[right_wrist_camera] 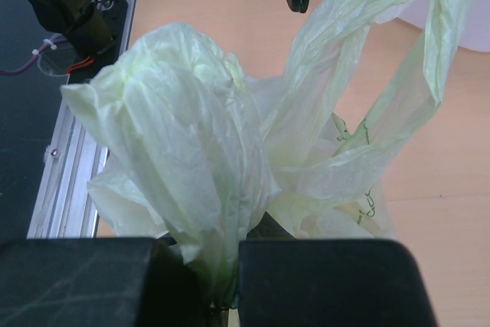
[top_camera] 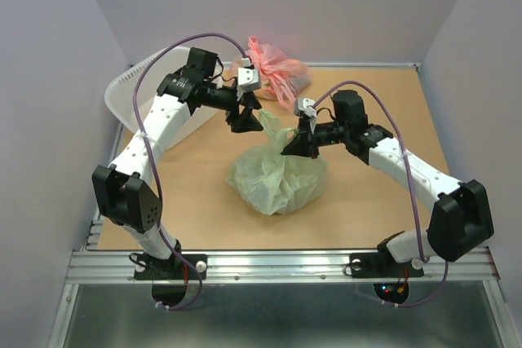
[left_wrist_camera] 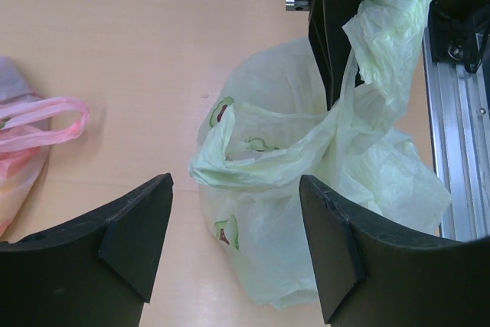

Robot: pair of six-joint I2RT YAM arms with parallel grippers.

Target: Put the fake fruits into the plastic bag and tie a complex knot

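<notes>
1. The right tool (right_wrist_camera: 227, 281) is clenched on one handle of the plastic bag (top_camera: 277, 178); the left tool (left_wrist_camera: 236, 197) hangs released above it.
2. The bag sits in the middle of the counter (top_camera: 371, 201): thin, crinkly, pale green film, likely light, soft and slippery. Take the free handle (right_wrist_camera: 450, 28).
3. A pink bag (top_camera: 276, 67) and a white basket (top_camera: 130, 87) lie behind.

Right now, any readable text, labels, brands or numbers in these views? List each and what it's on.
No readable text in any of the three views.
plastic bag: small green-and-red printed marks on the crumpled film, no letters or numbers legible.
pink bag: no print visible.
</notes>
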